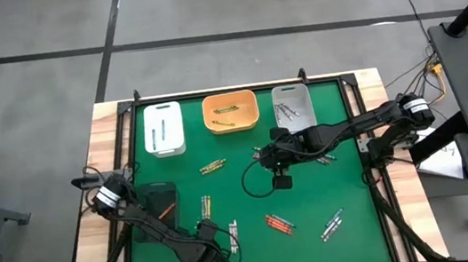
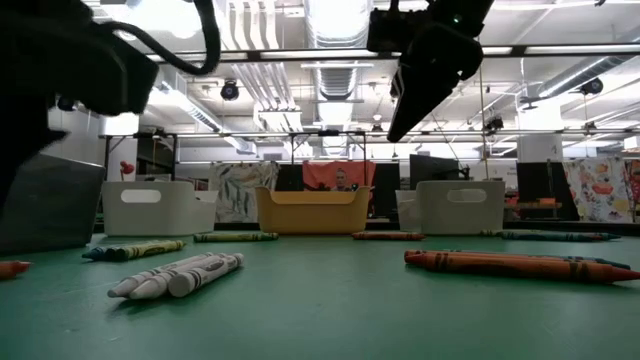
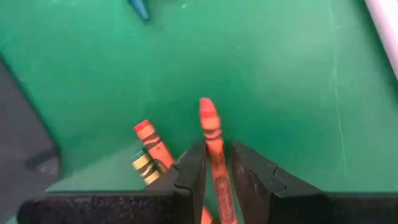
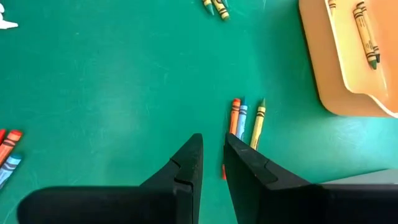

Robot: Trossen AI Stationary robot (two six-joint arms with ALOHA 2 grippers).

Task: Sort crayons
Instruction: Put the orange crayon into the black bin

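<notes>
Left gripper (image 3: 216, 180) low at the mat's near edge, arm stretched from the left side, jaws part open around a red-orange crayon (image 3: 213, 140) whose tip projects forward. A second red-orange crayon (image 3: 151, 144) lies just beside it. Right gripper (image 4: 211, 165) raised above mid-mat, arm reaching in from the right, jaws narrow and empty. Loose crayons (image 1: 279, 224) scattered across the mat (image 1: 344, 153). Farther back: white tray (image 1: 163, 128), orange tray (image 1: 231, 112), grey tray (image 1: 293, 107), each containing crayons.

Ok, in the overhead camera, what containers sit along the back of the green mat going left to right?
White tray → orange tray → grey tray.
</notes>
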